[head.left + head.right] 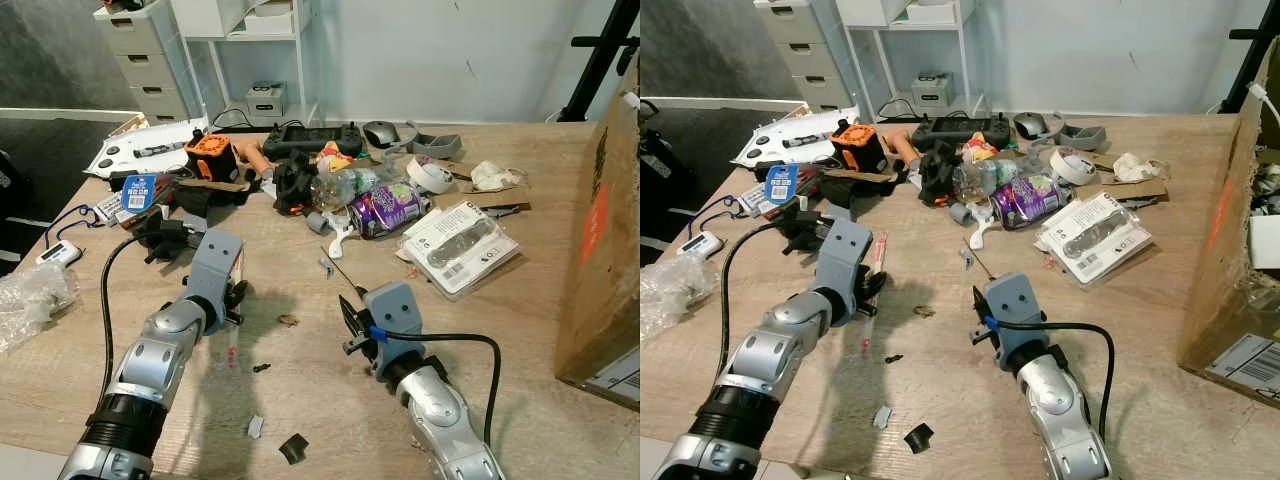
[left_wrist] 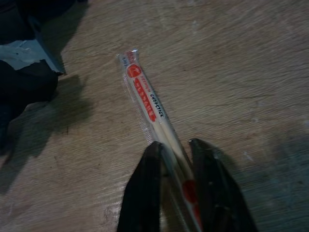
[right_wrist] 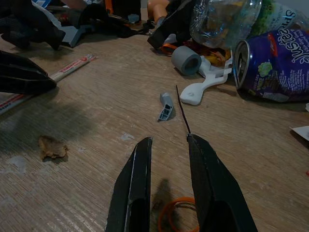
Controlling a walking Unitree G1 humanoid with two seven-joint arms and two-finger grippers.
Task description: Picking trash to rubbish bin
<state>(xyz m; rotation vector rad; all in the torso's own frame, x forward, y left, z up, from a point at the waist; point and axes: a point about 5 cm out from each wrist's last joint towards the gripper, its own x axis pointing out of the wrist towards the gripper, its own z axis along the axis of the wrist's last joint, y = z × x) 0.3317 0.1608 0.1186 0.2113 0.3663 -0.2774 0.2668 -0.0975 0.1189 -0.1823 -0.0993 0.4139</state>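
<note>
A: Head views. What is shown?

B: A wooden table (image 1: 300, 390) strewn with litter. The left gripper (image 1: 872, 290) is down at a wrapped chopstick pair (image 1: 877, 252) toward the table's left side; the right gripper (image 1: 350, 318) hovers near the middle. A cardboard box (image 1: 1225, 250) stands at the right edge, seemingly holding some paper and wrapping, though its inside is largely out of sight. Toward the far edge lie a purple can (image 1: 388, 208), a clear bottle (image 1: 345, 185), a tape roll (image 1: 433, 174) and blister packs (image 1: 460, 245).

A: Left wrist view?

B: The two black fingers (image 2: 142, 193) straddle the wrapper's near end, narrowly parted; whether they actually pinch it is uncertain in the dim light.

A: Right wrist view?

B: Fingers (image 3: 133, 188) apart, holding nothing, above an orange rubber band (image 3: 174, 215). Ahead lie a thin dark stick (image 3: 182, 110), a grey clip (image 3: 165, 106), a white plastic piece (image 3: 205, 87) and a brown crumb (image 3: 52, 146).

A: Progress?

B: Early, by my judgement: nearly all the litter remains on the table, and nothing is being carried to the box.
</note>
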